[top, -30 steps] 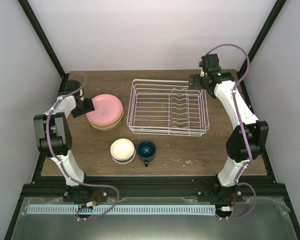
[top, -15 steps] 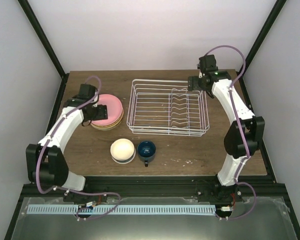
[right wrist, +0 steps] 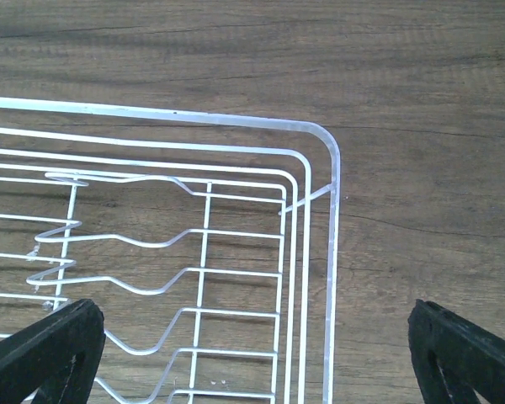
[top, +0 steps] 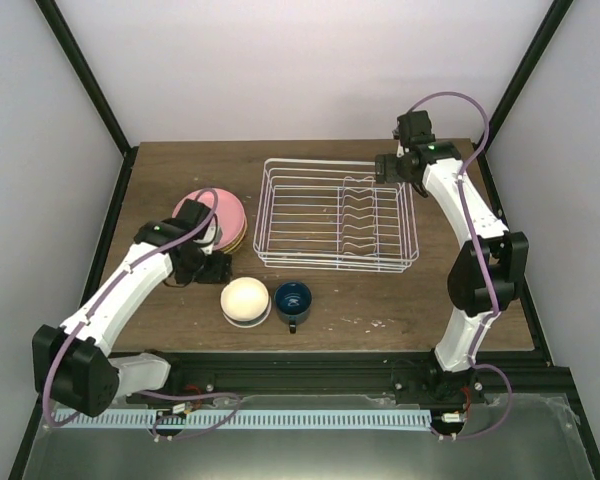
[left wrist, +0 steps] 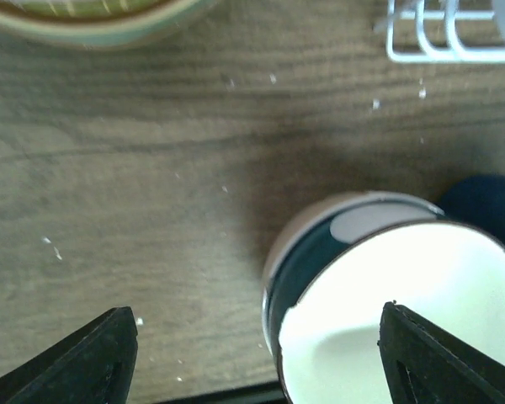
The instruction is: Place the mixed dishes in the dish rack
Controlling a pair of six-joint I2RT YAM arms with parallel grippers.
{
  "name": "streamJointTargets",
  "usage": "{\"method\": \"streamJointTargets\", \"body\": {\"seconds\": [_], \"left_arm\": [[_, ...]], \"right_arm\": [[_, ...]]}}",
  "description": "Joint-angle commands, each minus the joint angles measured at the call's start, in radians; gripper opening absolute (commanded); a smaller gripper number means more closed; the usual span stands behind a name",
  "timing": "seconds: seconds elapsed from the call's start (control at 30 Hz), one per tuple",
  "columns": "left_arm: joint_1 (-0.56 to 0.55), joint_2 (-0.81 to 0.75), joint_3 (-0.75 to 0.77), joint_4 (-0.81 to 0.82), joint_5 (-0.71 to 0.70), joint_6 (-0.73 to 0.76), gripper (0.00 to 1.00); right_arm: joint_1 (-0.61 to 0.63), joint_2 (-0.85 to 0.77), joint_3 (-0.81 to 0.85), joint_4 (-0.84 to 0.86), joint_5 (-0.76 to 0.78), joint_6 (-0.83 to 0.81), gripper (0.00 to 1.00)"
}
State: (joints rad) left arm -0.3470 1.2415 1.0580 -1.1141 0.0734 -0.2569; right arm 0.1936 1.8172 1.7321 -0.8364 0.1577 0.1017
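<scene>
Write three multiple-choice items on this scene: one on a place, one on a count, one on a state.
1. Where is the dark blue mug?
A) in the dish rack
B) on the table beside the cream bowl
C) in the right end effector

2. How many dishes are in the dish rack?
A) none
B) two
C) five

3. How is the right end effector?
A) open and empty
B) shut on the mug
C) shut on the cream bowl

Answers:
1 B, the mug stands on the wood just right of the bowl.
2 A, only bare wires show inside the rack.
3 A, its jaws stand wide apart over the rack's far right corner.
</scene>
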Motion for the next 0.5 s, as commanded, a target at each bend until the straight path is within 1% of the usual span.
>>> {"method": "streamJointTargets", "body": {"seconds": [0.0, 0.23, 0.47], "left_arm": [[-0.037, 0.007, -0.031, -0.057, 0.058, -0.051, 0.80], [-0.065, 0.042, -0.028, -0.060, 0.081, -0.037, 0.77], [-0.067, 0.090, -0.081, -0.013, 0.086, -0.018, 0.73]], "right_arm": [[0.012, -0.047, -0.024, 0.016, 0.007, -0.008, 1.00], [0.013, -0.072, -0.065, 0.020, 0.025, -0.005, 1.00], [0.013, -0.077, -0.083, 0.015, 0.045, -0.010, 1.00]]}}
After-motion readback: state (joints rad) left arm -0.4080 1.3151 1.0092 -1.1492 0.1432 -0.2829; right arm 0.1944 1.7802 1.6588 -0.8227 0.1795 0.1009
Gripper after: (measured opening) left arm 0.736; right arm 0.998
